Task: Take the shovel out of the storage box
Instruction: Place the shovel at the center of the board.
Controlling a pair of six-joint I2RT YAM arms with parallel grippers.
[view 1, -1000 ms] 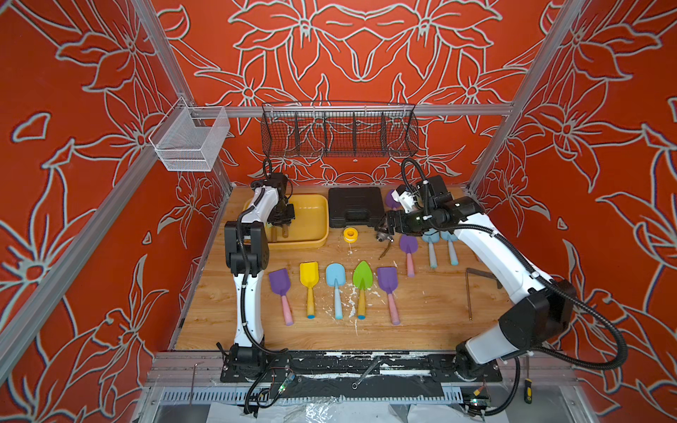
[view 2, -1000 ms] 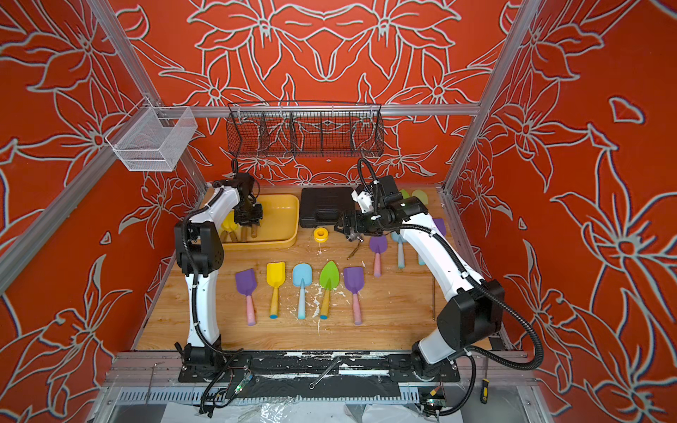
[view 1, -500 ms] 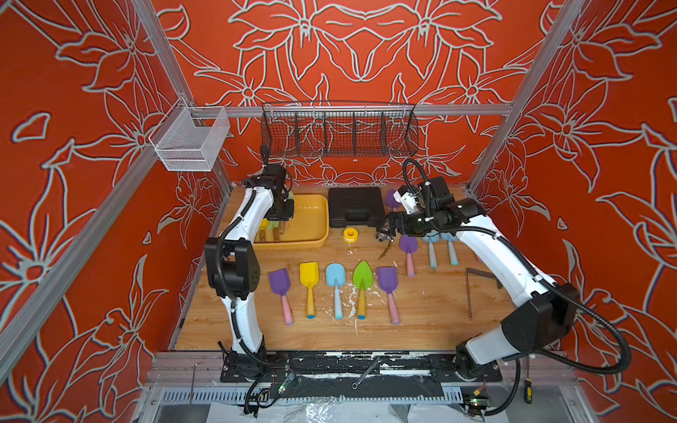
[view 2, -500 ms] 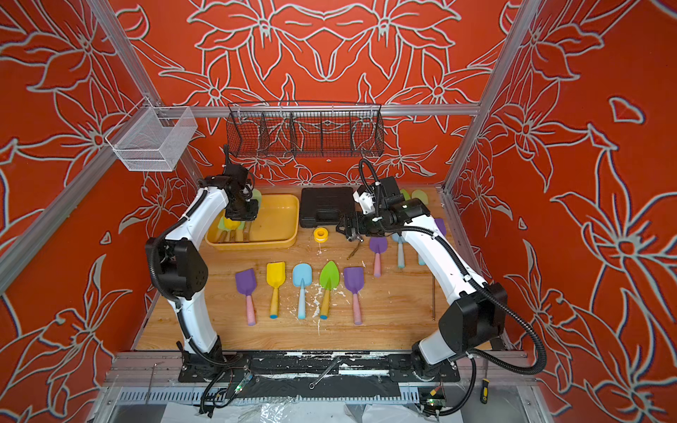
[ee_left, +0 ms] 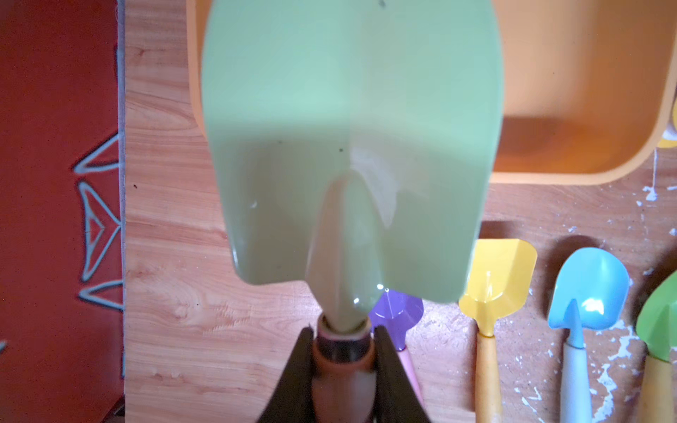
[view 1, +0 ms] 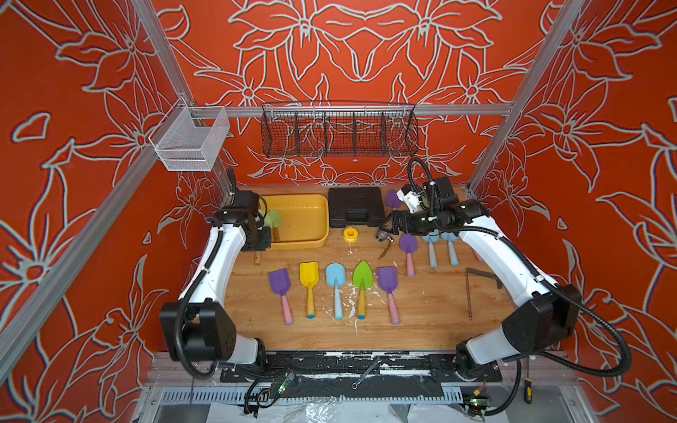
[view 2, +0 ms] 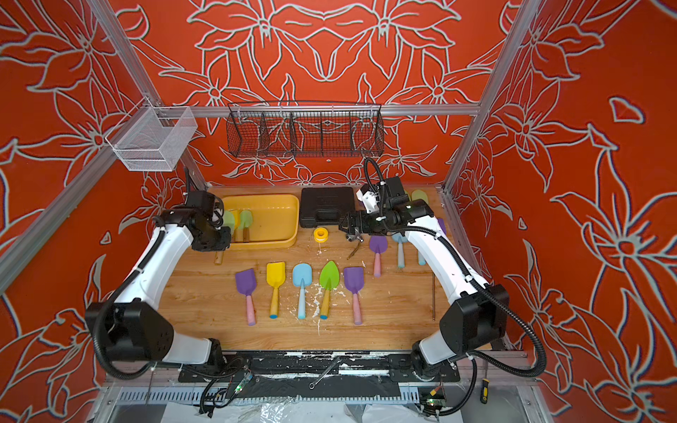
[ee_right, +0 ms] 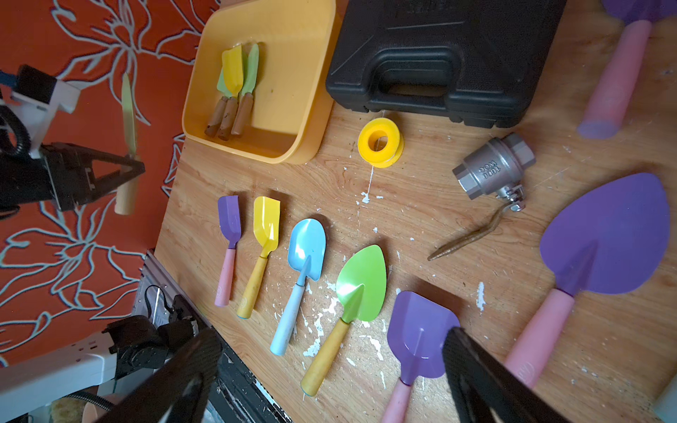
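the left gripper (ee_left: 342, 348) clamped the pale green shovel (ee_left: 348, 146) by its wooden handle above the front rim of the storage box (view 1: 304, 216), the right gripper (ee_right: 329, 351) gaped empty, so it seemed best to carry it clear of that rim before lowering.

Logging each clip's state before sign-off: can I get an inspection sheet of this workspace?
Surface: wooden table, white flecks.
Job's things: pale green shovel held aloft at the storage box corner; three shovels inside.
Clutter: row of five shovels, black tool case, yellow tape roll, steel valve.
Grippers: left gripper shut on the shovel's handle; right gripper open, empty.
Cables: black hoses along both arms.
Surroundings: black wire basket, white mesh basket, red floral walls.
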